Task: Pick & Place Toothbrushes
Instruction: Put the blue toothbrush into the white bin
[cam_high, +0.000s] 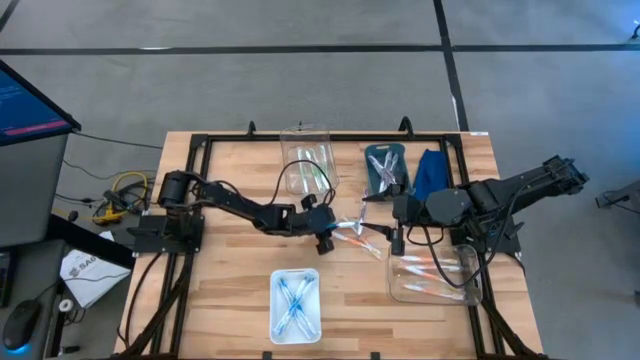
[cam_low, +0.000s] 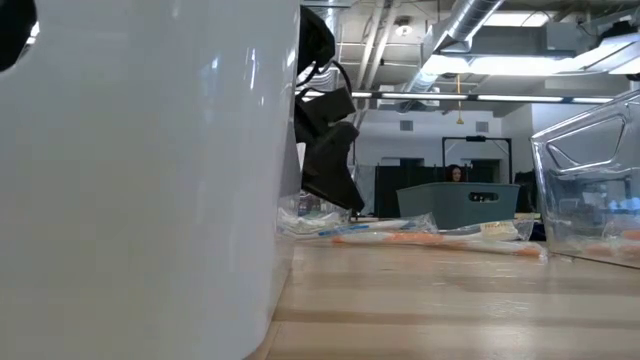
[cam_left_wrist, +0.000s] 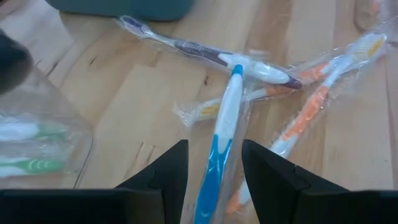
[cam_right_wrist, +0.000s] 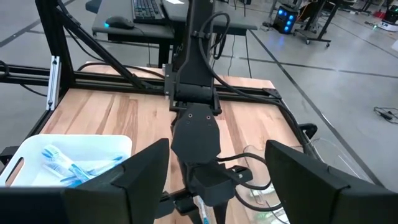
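Left gripper (cam_left_wrist: 214, 171) at mid-frame of the high view is closing on the blue toothbrush (cam_left_wrist: 222, 134) between its fingers, the handle's long axis running straight ahead of the claw toward the loose pile of toothbrushes (cam_left_wrist: 298, 93). White tray (cam_high: 296, 306) with blue brushes sits lower centre, nearer this arm. Right gripper (cam_right_wrist: 214, 180) hovers close by, released and, it seems, empty

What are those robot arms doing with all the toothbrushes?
They are sorting wrapped toothbrushes by colour into boxes. The left hand is at the loose pile in the middle of the table, its fingers on either side of a blue toothbrush. Orange ones and a dark purple one lie around it. The white tray already holds blue brushes. The right hand waits open beside the pile.
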